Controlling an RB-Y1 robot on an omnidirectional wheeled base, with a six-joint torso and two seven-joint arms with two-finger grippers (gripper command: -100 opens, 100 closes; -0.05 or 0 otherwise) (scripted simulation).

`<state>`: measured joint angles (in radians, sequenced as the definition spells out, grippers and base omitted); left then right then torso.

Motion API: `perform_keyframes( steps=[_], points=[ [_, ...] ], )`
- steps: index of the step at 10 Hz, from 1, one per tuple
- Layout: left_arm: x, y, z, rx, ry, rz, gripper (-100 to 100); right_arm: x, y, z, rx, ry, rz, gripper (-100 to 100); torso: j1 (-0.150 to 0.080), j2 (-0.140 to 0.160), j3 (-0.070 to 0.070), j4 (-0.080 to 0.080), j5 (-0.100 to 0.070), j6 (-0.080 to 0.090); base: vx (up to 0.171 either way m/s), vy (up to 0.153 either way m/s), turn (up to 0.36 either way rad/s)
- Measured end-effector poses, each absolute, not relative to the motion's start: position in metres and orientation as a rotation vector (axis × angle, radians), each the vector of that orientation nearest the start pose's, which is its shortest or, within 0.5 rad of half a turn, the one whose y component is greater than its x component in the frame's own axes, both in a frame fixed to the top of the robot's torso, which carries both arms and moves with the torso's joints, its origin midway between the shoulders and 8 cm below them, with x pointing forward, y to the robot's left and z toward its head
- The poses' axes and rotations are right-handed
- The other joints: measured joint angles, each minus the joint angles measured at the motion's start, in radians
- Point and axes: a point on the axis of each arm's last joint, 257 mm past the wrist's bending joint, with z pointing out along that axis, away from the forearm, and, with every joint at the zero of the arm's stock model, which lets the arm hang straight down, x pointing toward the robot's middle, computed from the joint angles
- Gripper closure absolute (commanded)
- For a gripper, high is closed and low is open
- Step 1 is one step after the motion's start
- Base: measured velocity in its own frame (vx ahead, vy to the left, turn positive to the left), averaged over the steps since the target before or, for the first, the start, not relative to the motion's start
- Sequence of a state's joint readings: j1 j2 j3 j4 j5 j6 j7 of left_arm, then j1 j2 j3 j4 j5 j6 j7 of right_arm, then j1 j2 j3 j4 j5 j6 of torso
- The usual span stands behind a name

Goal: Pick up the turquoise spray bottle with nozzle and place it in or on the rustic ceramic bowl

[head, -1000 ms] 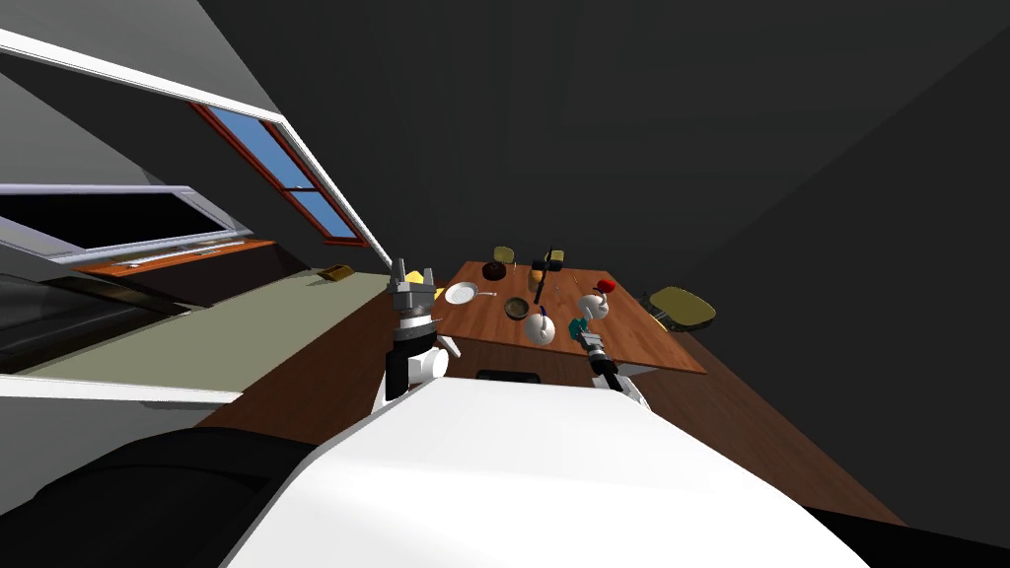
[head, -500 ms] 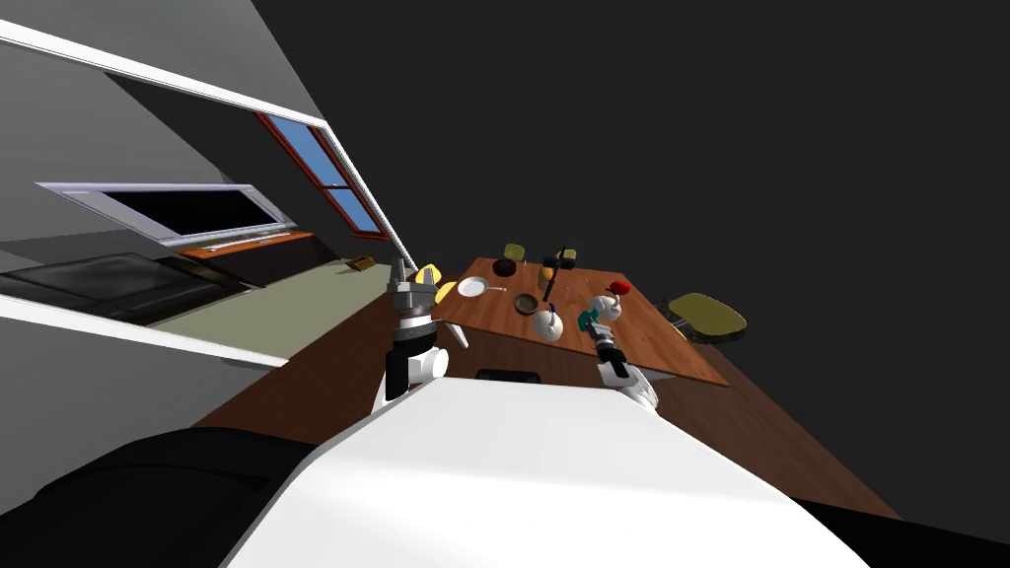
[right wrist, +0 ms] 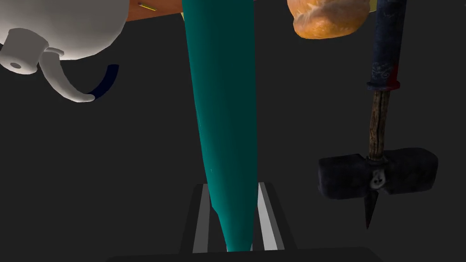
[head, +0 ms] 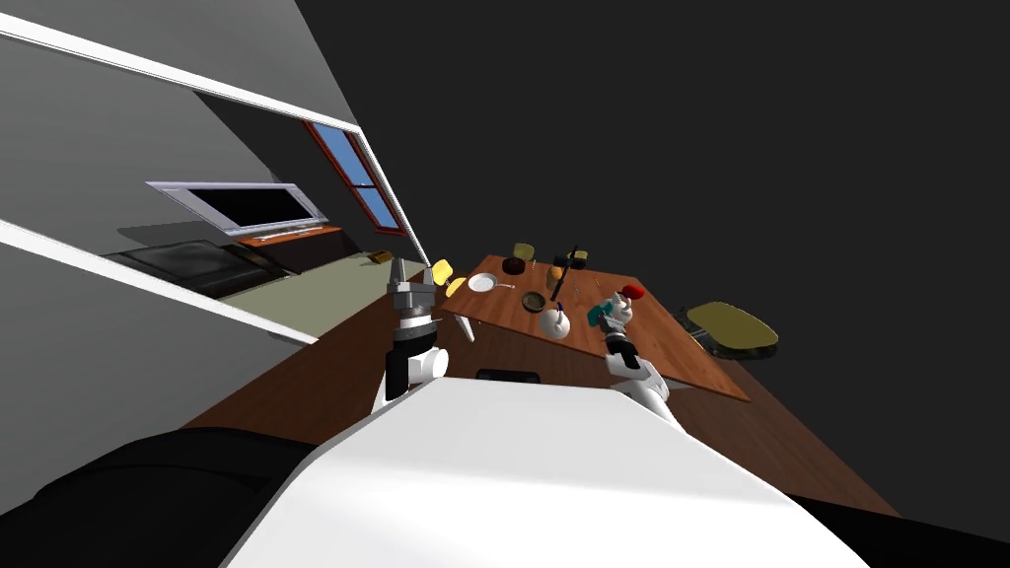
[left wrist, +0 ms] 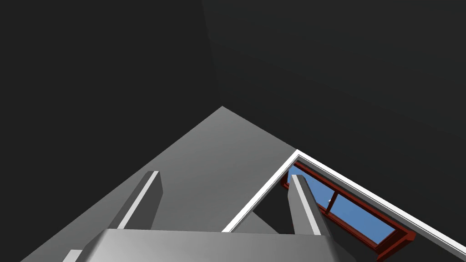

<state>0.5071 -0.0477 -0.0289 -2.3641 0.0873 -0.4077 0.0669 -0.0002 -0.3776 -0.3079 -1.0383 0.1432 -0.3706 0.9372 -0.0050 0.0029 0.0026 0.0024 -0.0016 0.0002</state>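
- We are pinching the turquoise spray bottle (right wrist: 223, 100) in our right gripper (right wrist: 234, 191). The two light grey fingers (right wrist: 266, 214) are pressing its narrow end from either side, and its body is running straight out from the hand.
- In the head view the bottle is sitting over the near part of the wooden table (head: 681, 357), between the white teapot (head: 555, 323) and a white vessel with a red top (head: 629, 294). We cannot tell whether it is clear of the tabletop.
- The dark ceramic bowl (head: 534, 302) is lying on the table just beyond the teapot, apart from the bottle.
- From the right wrist, a dark-headed hammer (right wrist: 377, 175) with a wooden shaft and an orange-brown bread roll (right wrist: 330, 18) are showing to one side of the bottle, and the teapot's spout to the other.
- Against a second ago, the whole head picture is sliding. The blue window (head: 345, 153) and the table are both sitting further towards our right, so we are turning our whole body, not moving the things.
- Measured against the teapot, the bottle is keeping almost the same place through all three head pictures. It is only edging a little away from the teapot and towards the red-topped vessel, and the grip on it is staying the same.
- Our left gripper (left wrist: 224, 175) is staying raised at our left, off the table's near corner, with its fingers spread wide apart.
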Motion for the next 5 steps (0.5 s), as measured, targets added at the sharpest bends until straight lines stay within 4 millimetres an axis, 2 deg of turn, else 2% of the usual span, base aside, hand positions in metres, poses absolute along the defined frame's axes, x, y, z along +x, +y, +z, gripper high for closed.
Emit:
perform_keyframes(
  steps=[1,3,5],
  points=[
    [0.341,0.284,0.042,-0.782,0.507,-1.445,0,0.477,-0.532,-0.3,0.396,1.576,-0.116,100,-0.001,0.0,0.0,0.001,0.0,-0.002,-0.045,-0.005,0.117],
    [0.341,0.284,0.042,-0.782,0.507,-1.445,0,0.477,-0.551,-0.284,0.463,1.552,-0.112,100,-0.001,0.0,0.0,0.001,0.0,-0.001,-0.05,-0.006,0.167],
    [0.341,0.284,0.042,-0.782,0.507,-1.445,0,0.479,-0.569,-0.277,0.544,1.534,-0.103,100,-0.002,0.0,0.0,0.0,-0.002,-0.001,-0.056,-0.013,0.18]
  ],
)
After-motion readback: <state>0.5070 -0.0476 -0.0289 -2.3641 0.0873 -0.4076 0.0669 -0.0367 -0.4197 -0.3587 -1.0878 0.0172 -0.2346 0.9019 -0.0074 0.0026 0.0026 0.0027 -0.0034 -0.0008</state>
